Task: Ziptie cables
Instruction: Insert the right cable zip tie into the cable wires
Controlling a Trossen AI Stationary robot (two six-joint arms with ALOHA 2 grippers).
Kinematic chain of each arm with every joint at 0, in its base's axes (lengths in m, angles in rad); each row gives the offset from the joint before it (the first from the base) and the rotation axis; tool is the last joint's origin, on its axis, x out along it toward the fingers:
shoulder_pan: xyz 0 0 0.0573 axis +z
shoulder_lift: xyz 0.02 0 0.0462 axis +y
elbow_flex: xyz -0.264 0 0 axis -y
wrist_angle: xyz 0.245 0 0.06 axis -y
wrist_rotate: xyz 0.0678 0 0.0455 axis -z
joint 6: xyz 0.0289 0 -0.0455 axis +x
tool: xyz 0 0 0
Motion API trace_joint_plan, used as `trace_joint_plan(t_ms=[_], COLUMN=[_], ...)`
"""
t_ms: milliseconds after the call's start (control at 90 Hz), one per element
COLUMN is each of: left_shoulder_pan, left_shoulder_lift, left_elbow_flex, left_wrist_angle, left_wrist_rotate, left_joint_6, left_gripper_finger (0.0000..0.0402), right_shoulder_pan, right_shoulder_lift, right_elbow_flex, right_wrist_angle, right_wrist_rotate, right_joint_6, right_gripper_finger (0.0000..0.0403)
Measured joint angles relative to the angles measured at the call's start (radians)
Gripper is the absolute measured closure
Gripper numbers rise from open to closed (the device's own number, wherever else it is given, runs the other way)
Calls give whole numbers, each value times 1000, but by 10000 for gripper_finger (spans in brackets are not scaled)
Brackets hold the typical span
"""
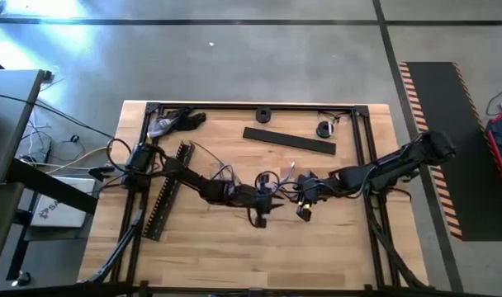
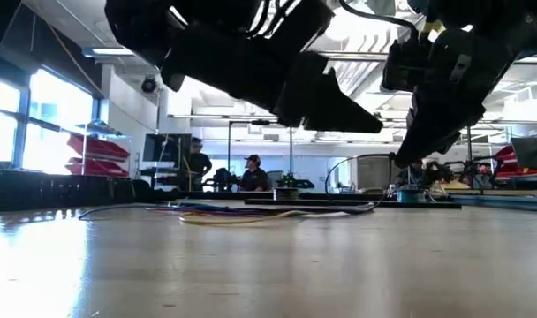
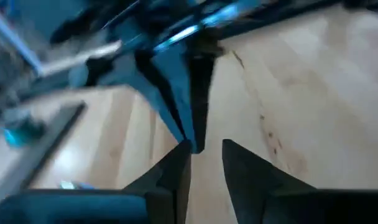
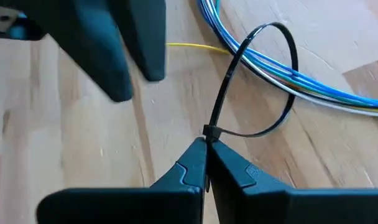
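Both arms reach to the middle of the wooden desk (image 1: 234,247), their grippers close together above its centre.

Right gripper (image 4: 206,163): fingers clenched on a black zip tie (image 4: 263,81), pinching it just below its locking head. The tie forms a closed loop that stands up from the fingers. In the right wrist view the loop crosses in front of the cables (image 4: 313,81); whether it actually runs around the bundle cannot be told.

The cables lie on the desk as a loose bundle of thin strands, blue, white and grey in this view, with one yellow strand (image 4: 195,46) straying to the side. In the low view the cables (image 2: 251,212) lie flat across the desk behind the two grippers. In the high view they show near the desk centre, between the two grippers, as thin strands (image 1: 277,176).

Left gripper (image 3: 207,155): fingers released, a narrow gap between the tips, nothing grasped. It is held above bare wood facing the right arm's fingers; in the right wrist view its dark fingers (image 4: 124,56) hang just beside the tie loop, not touching it.

Also on the desk: a long black slotted strip (image 1: 168,191) at the left side, a flat black strip (image 1: 288,141) toward the far edge, and a black frame (image 1: 368,140) bordering the work area.

Two persons (image 2: 224,168) stand in the room beyond the desk
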Motion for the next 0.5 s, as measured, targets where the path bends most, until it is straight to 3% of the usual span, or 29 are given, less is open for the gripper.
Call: trace_joint_plan(t_ms=[256,333,500], left_shoulder_pan=[69,80,88], left_shoulder_lift=[36,52,77], left_elbow_flex=[0,0,16], left_wrist_angle=[46,74,90], left_wrist_rotate=[76,143,199], left_joint_6=[104,158,227], left_gripper_finger=[253,236,227], right_shoulder_pan=[-14,-20,-39], right_shoulder_lift=[0,0,0], right_elbow_flex=[0,0,0], right_wrist_angle=[14,20,30], right_wrist_rotate=[-44,-51,-92], right_joint_6=[-22,-31,-47], right_gripper_finger=[403,403,403])
